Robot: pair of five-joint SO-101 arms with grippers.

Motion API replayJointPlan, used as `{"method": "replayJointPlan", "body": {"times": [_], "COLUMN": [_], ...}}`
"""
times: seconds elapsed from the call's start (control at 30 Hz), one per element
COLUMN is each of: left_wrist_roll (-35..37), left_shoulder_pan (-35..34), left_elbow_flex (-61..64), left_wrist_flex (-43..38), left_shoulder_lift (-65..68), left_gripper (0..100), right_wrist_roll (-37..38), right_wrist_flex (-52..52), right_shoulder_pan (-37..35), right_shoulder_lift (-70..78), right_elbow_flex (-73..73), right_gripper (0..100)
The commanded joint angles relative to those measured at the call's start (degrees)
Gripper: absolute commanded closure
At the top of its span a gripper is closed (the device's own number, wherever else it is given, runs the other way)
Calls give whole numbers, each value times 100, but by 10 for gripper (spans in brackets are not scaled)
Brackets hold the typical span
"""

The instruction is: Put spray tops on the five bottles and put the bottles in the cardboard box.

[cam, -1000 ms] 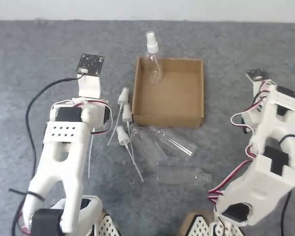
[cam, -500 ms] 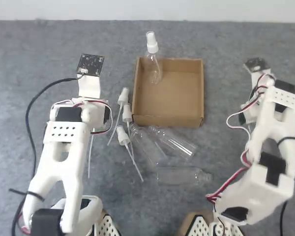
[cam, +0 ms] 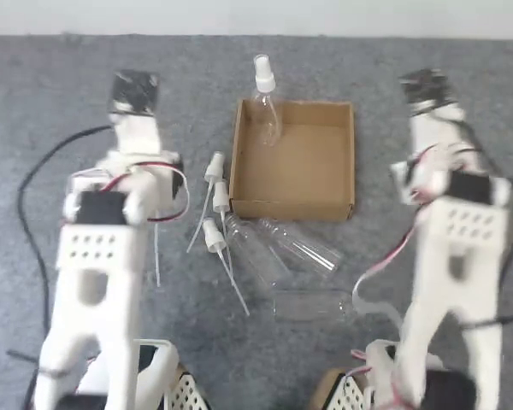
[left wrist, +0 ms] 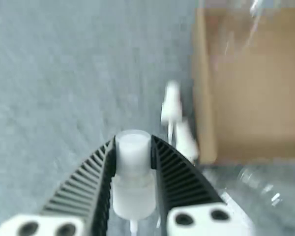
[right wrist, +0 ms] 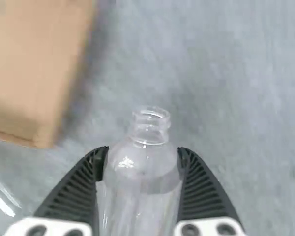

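Spray top [left wrist: 132, 182] clamped in the closed left gripper [left wrist: 132, 143], head directed away from the wrist, thin dip tube [cam: 156, 256] trailing back beneath the arm. An uncapped bottle [right wrist: 148, 129] is gripped at the shoulder by the right gripper [right wrist: 141, 150], which is closed on it. The open neck projects beyond the fingertips, and the long axis runs along the gripper's own.

In the high view the two arms are seen raised on opposite sides of the cardboard box [cam: 291, 207], so the held parts lie well apart with the box between them. One capped bottle [cam: 263, 107] stands at the box's far left corner. Loose spray tops [cam: 214, 201] lie just beside its left wall, and bare bottles [cam: 282, 248] lie in front of it.

For mating, the tube end is judged to need turning toward the neck, with both axes brought into line.
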Motion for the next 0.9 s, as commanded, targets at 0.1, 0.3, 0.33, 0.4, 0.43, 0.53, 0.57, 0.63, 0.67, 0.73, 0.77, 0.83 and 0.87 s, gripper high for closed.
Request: {"method": "replayJointPlan", "body": {"times": [0.1,0.3,0.33,0.4,0.43,0.53,0.57,0.63,0.67,0.73,0.77,0.83,0.87], "left_wrist_roll": [703,1530,1714,2119,2286,2743,2840,2848,2848,2857,2857,2866,2857], "left_shoulder_pan": [26,26,26,26,18,-149,-185,-255,-246,-211,-202,-123,-97], "left_elbow_flex": [-1604,-2264,-2273,-2255,-2246,-2158,-2062,-1895,-1807,-1622,-1516,-1358,-1288], "left_wrist_flex": [211,97,-18,-264,-343,-466,-624,-879,-976,-1037,-1037,-1029,-1029], "left_shoulder_lift": [-1811,-1978,-1987,-1987,-1969,-1934,-1960,-1969,-1943,-1943,-1969,-1978,-1969], "left_gripper": [988,989,989,989,989,989,989,989,989,989,989,989,989], "right_wrist_roll": [-642,-1064,-1090,-1099,-1116,-1116,-1116,-1116,-1116,-1116,-1116,-1116,-1116], "right_wrist_flex": [-1473,-1719,-1815,-2000,-2097,-2273,-2290,-2316,-2316,-2316,-2316,-2316,-2316], "right_shoulder_pan": [-2369,-4119,-4330,-4673,-4813,-5095,-5138,-5165,-5165,-5156,-5147,-5138,-5138], "right_shoulder_lift": [-1982,-2176,-2141,-2097,-2079,-2123,-2132,-2132,-2123,-2123,-2123,-2123,-2123], "right_elbow_flex": [1556,1846,1864,1960,2040,2312,2374,2462,2488,2505,2505,2505,2505], "right_gripper": [992,992,992,992,992,992,992,992,992,992,992,992,992]}}
